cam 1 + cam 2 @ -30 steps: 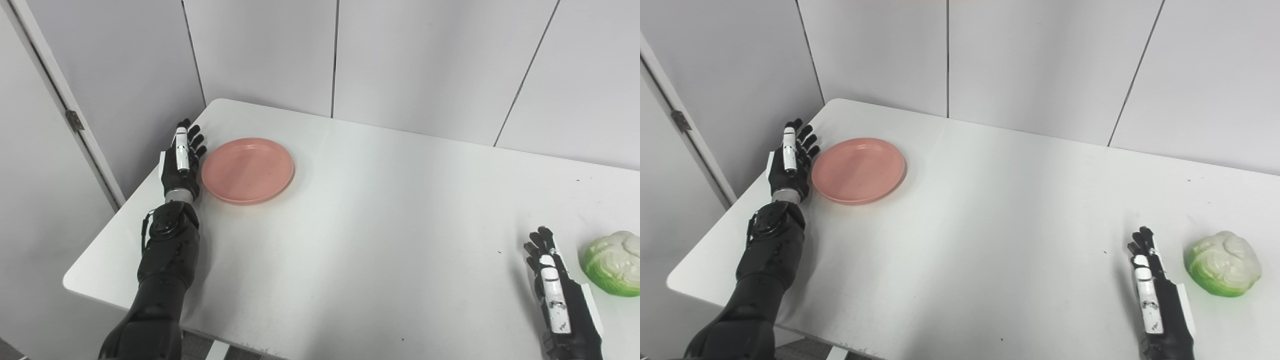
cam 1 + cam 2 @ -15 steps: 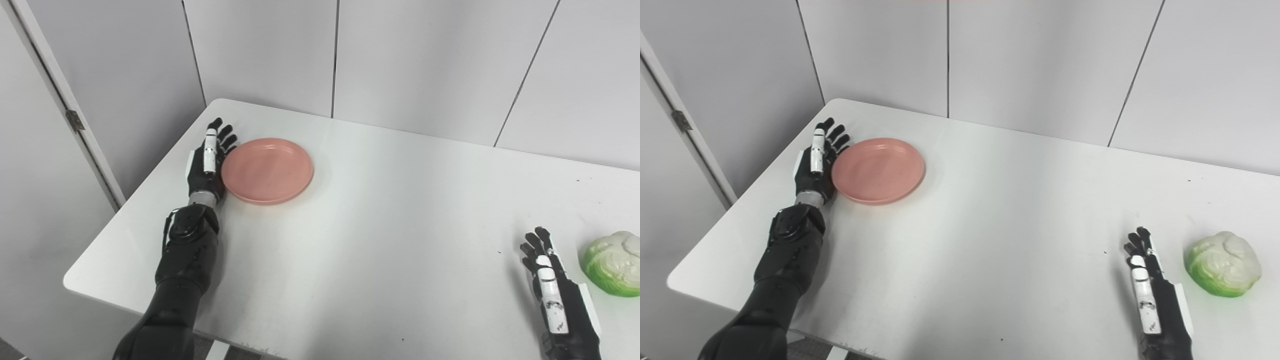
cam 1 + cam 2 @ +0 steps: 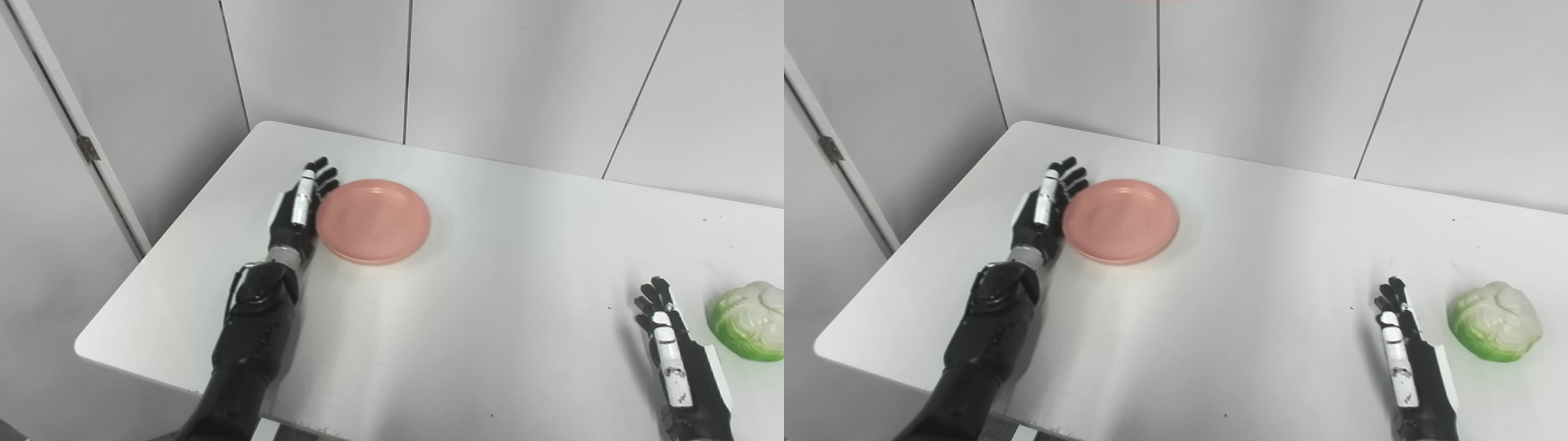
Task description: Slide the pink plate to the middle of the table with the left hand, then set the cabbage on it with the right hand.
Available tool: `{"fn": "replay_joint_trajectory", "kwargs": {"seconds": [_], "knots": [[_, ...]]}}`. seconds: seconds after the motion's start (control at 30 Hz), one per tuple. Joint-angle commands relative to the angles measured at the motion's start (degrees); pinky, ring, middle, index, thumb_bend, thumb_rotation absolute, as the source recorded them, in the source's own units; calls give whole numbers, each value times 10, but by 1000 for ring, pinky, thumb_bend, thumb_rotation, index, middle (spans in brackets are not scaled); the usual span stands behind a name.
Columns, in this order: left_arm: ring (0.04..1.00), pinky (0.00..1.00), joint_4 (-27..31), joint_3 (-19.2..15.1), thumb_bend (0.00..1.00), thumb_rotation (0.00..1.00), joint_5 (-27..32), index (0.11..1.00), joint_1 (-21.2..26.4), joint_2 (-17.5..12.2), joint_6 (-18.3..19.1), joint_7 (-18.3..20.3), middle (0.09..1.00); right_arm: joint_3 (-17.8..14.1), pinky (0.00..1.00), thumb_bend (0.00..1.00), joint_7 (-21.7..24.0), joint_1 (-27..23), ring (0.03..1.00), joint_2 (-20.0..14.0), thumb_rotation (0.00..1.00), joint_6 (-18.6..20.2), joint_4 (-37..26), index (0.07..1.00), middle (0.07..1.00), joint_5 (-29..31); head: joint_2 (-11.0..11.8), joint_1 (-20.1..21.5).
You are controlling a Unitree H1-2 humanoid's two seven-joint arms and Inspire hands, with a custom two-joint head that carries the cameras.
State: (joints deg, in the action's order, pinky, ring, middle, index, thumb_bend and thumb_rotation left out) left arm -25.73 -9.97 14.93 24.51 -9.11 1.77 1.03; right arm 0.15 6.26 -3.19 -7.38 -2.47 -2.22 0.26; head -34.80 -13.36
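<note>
So in the left eye view the left hand point(image 3: 296, 211) is flat on its edge with the fingers straight and slightly spread, pressed right up against the left rim of the pink plate point(image 3: 372, 220), holding nothing, just shoving. Compared to a second ago the plate has scooted a good way to the right, away from the table's point(image 3: 429, 343) left edge, and the hand has come along with it, so the push is clearly working. It's not at the middle of the table yet though, I'd say somewhere around halfway there, so the slide needs to keep going in the same direction. Over in the right eye view it's the same story for the plate point(image 3: 1120, 221), and you get a better look at the other side: the right hand point(image 3: 1405, 361) sits at the table's near edge, fingers straight and a little apart, empty, just left of the cabbage point(image 3: 1494, 321) without touching it. Neither of those two has really budged. So the cabbage part hasn't started, which makes sense since the plate has to arrive first.
</note>
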Motion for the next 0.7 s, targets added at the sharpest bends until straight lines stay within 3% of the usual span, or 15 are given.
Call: {"fn": "replay_joint_trajectory", "kwargs": {"seconds": [0.0, 0.67], "knots": [[875, 882, 9, 12, 434, 1000, -6, 865, -3, 10, 29, 4, 874, 3, 951, 166, -5, -5, 941, 5, 1000, 5, -8, 967, 949, -5, -2, 6], [885, 861, 104, 107, 422, 1000, -33, 887, -34, 83, 96, 33, 894, 13, 907, 225, -14, -7, 925, 15, 1000, -13, 5, 944, 930, -35, -25, 60]]}}
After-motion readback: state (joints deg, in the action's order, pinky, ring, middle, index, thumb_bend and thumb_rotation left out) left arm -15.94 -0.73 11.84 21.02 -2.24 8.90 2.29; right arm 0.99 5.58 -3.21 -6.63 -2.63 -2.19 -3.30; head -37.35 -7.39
